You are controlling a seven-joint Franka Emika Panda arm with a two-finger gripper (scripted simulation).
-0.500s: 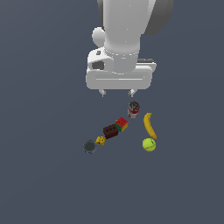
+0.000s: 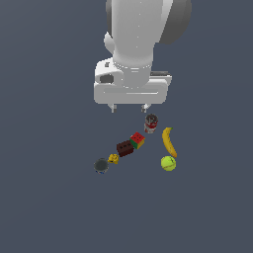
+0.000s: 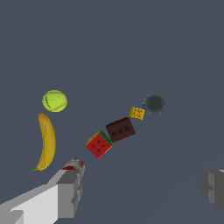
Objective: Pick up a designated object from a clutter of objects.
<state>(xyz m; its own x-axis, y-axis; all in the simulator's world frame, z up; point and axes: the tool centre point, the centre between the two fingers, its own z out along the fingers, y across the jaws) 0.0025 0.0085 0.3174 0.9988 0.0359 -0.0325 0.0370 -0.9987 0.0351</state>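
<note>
In the exterior view the white arm fills the upper centre of the frame. Its end effector [image 2: 129,107] hangs above the clutter with its two short fingertips set wide apart and nothing between them. The tennis ball [image 2: 168,163] sits on the dark tabletop [image 2: 49,207] right of centre, about level with the dark grey round object; being round, it has no long axis. Its seam is too faint to trace here. Just above it lies the banana [image 2: 169,142], long axis running up the frame. The red-labelled can [image 2: 150,123] stands upright, its label too small to read. The cube [image 2: 137,140], brown brick [image 2: 125,147], tiny yellow piece [image 2: 113,158] and dark grey round object [image 2: 101,165] trail towards the lower left.

In the wrist view the ball [image 3: 54,101] shows a curved seam, just clear of the banana's [image 3: 45,141] tip. The brick [image 3: 120,129] shows three dots.
</note>
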